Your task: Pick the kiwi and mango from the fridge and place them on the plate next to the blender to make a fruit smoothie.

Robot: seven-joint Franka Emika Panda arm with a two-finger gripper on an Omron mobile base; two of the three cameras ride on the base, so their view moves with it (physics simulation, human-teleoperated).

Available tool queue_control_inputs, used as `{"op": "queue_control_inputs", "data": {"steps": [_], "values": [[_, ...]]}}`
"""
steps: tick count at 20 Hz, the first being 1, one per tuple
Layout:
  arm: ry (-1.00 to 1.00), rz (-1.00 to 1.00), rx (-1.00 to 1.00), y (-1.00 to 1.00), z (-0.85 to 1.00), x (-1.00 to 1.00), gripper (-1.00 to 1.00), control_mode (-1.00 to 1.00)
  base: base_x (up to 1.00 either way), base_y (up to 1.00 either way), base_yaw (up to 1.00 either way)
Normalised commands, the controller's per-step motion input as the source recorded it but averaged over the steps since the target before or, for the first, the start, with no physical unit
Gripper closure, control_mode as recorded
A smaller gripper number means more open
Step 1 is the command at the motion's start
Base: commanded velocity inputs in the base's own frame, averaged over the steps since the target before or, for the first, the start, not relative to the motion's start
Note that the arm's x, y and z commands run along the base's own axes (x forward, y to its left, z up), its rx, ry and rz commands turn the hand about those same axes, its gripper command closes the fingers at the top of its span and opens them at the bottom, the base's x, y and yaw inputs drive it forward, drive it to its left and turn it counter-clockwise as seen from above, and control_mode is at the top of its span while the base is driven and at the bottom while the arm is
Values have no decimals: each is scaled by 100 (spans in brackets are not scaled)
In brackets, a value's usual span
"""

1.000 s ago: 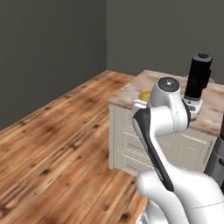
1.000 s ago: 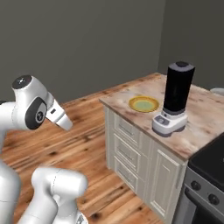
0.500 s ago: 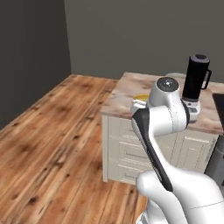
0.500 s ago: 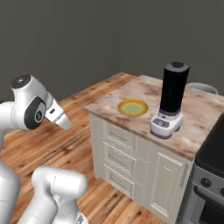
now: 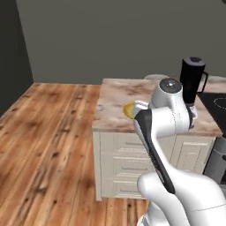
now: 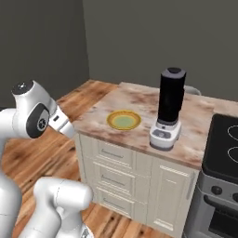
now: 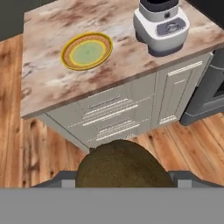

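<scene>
So far the kiwi (image 7: 122,165) is out of the fridge and sits gripped between the jaws, low in the hand view, above the floor in front of the cabinet. The plate (image 7: 86,51) lies bare on the counter (image 7: 52,83), just beside the blender (image 7: 161,22). By my reading, 1 fruit is in transit, none delivered; the mango's fetch remains.

Base cams flank arm; all share counter (image 6: 195,139), plate (image 7: 86,51).
</scene>
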Motion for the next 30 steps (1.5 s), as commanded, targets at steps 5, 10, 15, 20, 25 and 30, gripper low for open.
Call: {"op": "queue_control_inputs", "data": {"steps": [5, 10, 15, 20, 25, 30], "values": [[0, 0, 0, 0, 0, 0, 100, 100, 72, 37, -34], [0, 0, 0, 0, 0, 0, 100, 100, 63, 23, -34], [0, 0, 0, 0, 0, 0, 100, 100, 50, 10, -27], [30, -8, 2, 0, -55, 86, 100, -100, 0, 0, 0], [32, 0, 7, -9, -70, 100, 100, -100, 0, 0, 0], [21, 0, 3, -9, -53, 75, 100, -100, 0, 0, 0]]}}
